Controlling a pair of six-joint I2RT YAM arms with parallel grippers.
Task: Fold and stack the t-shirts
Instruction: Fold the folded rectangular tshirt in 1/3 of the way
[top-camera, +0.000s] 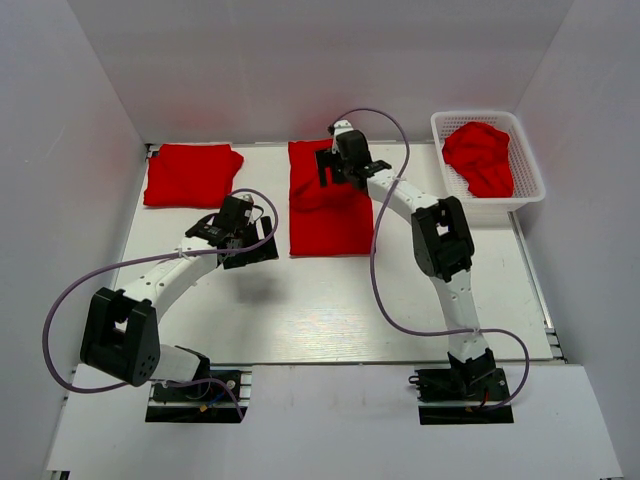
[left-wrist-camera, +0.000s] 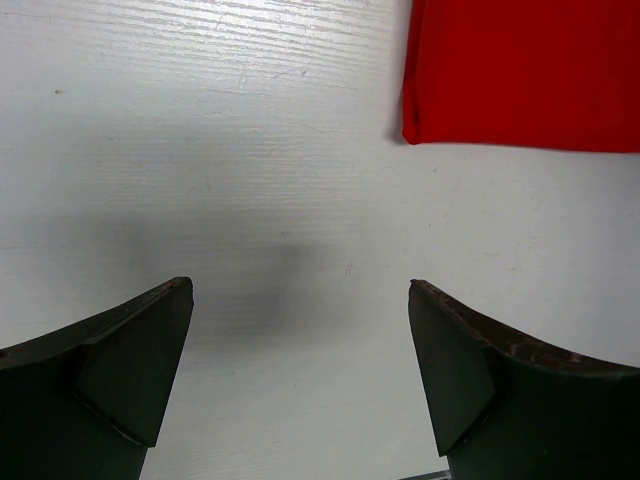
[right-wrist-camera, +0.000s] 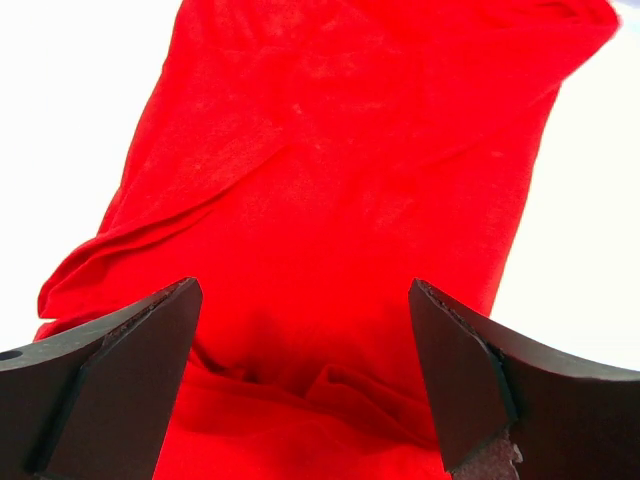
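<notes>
A partly folded red t-shirt (top-camera: 325, 215) lies at the table's middle back. My right gripper (top-camera: 338, 166) hovers open over its rumpled far end; the shirt (right-wrist-camera: 330, 200) fills the right wrist view between the fingers, which hold nothing. A neatly folded red t-shirt (top-camera: 192, 174) lies at the back left. My left gripper (top-camera: 243, 245) is open and empty over bare table, just left of the middle shirt, whose near corner (left-wrist-camera: 520, 75) shows in the left wrist view. More crumpled red shirts (top-camera: 481, 158) sit in the basket.
A white mesh basket (top-camera: 528, 160) stands at the back right corner. White walls enclose the table on the left, back and right. The arm bases and cables sit at the near edge.
</notes>
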